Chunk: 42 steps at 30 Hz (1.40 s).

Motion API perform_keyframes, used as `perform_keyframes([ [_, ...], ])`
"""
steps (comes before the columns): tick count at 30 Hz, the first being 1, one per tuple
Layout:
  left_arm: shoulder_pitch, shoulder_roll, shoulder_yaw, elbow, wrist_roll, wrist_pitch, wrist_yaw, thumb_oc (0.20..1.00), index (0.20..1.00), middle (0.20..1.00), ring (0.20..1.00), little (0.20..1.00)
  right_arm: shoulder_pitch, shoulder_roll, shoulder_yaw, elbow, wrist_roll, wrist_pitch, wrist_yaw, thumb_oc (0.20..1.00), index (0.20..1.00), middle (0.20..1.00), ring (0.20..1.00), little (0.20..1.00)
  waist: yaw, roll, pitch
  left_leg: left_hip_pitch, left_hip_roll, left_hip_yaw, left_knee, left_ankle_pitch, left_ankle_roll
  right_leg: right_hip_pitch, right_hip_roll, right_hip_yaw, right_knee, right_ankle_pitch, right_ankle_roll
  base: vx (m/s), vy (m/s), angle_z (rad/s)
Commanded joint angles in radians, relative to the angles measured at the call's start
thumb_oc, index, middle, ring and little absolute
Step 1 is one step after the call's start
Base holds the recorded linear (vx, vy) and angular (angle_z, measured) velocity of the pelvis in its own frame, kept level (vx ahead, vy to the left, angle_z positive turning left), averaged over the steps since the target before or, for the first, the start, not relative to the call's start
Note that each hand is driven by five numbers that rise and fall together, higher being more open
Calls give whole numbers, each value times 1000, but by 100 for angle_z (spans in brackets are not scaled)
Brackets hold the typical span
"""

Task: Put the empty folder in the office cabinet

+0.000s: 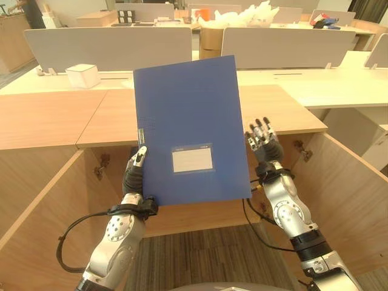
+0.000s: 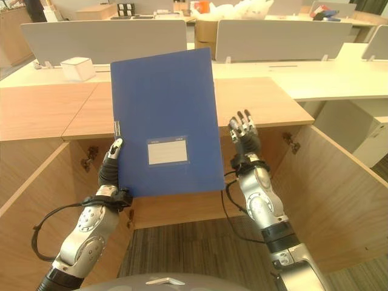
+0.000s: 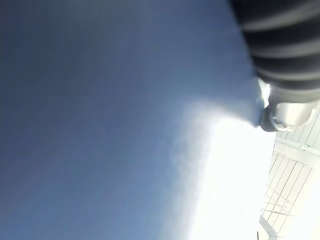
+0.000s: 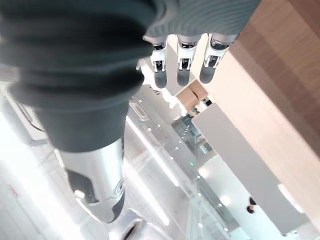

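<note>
Blue folder (image 1: pixel 189 130) stands upright in the air before the open cabinet (image 1: pixel 339 200), its face with a pale label (image 1: pixel 192 159) turned toward the camera. The left hand (image 1: pixel 134 171) grips it at the lower left edge: the thumb lies on the front by the spine, while the fingers are hidden behind the cover, so the hold reads as a pinch on the folder. In the left wrist view the blue cover (image 3: pixel 115 115) lies right against the hand. The left forearm rises steeply from the lower left.

The right hand (image 1: pixel 263 140) is raised just beside the folder's right edge, palm toward it, fingers straight and slightly spread, holding nothing; whether it touches the edge cannot be told. In the right wrist view its fingers (image 4: pixel 183 67) point straight out.

Behind the folder runs the cabinet's wooden top (image 1: pixel 54 118), with both doors swung open at the sides. Beyond it are pale desks (image 1: pixel 327 85) with grey dividers (image 1: pixel 109 48) and a small white box (image 1: pixel 83 75).
</note>
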Motion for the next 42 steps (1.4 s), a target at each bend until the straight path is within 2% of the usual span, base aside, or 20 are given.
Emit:
perform_keyframes([
  [1,-22,30,63,-96,32,-76,7,200,200,200,200,200,-117,17,-116,-63,32,-145,-35,1000,1000,1000,1000,1000,-11,-46,-55,16,-2,30,1,-126,-11,12,-74,-13,-1,-46,54,0,0,0],
  [4,-28,30,59,-94,27,-82,7,200,200,200,200,200,-141,12,-157,-66,49,-182,-56,1000,1000,1000,1000,1000,-12,-49,-55,18,-2,31,1,-128,-11,12,-73,-11,-1,-47,55,0,0,0],
  [7,-35,31,60,-91,22,-81,6,200,200,200,200,200,-129,9,-153,-104,63,-180,-47,1000,1000,1000,1000,1000,-14,-51,-55,18,-2,33,1,-129,-11,9,-73,-7,-2,-45,55,0,0,0],
  [9,-41,34,59,-91,22,-76,9,200,200,200,200,200,-103,-1,-113,-141,62,-150,-31,1000,1000,1000,1000,1000,-18,-53,-53,18,-1,36,1,-128,-12,6,-73,-3,-1,-43,55,0,0,0],
  [13,-35,39,56,-106,43,-54,5,200,200,200,200,200,-5,-40,15,-236,29,-36,38,1000,1000,1000,1000,1000,-24,-55,-48,16,1,42,1,-125,-13,2,-72,1,0,-40,55,-18,-6,-3],
  [14,-35,39,56,-106,43,-54,5,200,200,200,200,200,-5,-40,15,-236,29,-36,38,1000,1000,1000,1000,1000,-24,-55,-49,16,1,42,1,-125,-13,1,-72,1,0,-40,55,-18,-4,-4],
  [16,-16,44,64,-120,59,-52,3,200,200,200,200,200,32,-74,88,-259,5,19,77,1000,1000,1000,1000,1000,-24,-57,-46,13,3,44,1,-123,-15,-1,-73,0,-1,-38,56,-21,1,-4],
  [17,-15,44,64,-120,59,-52,3,200,200,200,200,200,32,-75,89,-259,5,19,77,1000,1000,1000,1000,1000,-24,-56,-46,13,3,44,1,-123,-15,-1,-73,0,-1,-38,56,-22,10,-3],
  [18,3,46,77,-130,74,-54,6,200,200,200,200,200,37,-97,150,-251,-13,59,102,1000,1000,1000,1000,1000,-20,-59,-44,10,2,42,1,-120,-16,-2,-73,-3,-1,-38,55,0,0,0],
  [29,28,58,101,-126,91,-53,-6,200,200,200,200,200,-3,-171,271,-248,-31,133,174,1000,1000,1000,1000,1000,0,-72,-28,3,0,30,1,-119,-20,-3,-77,-18,2,-40,59,-10,3,2],
  [42,6,59,74,-116,66,-49,-31,200,200,200,200,200,-24,-205,301,-224,-16,167,188,1000,1000,1000,1000,1000,0,-74,-28,3,-3,34,1,-122,-15,-8,-82,-15,4,-34,64,-3,0,0],
])
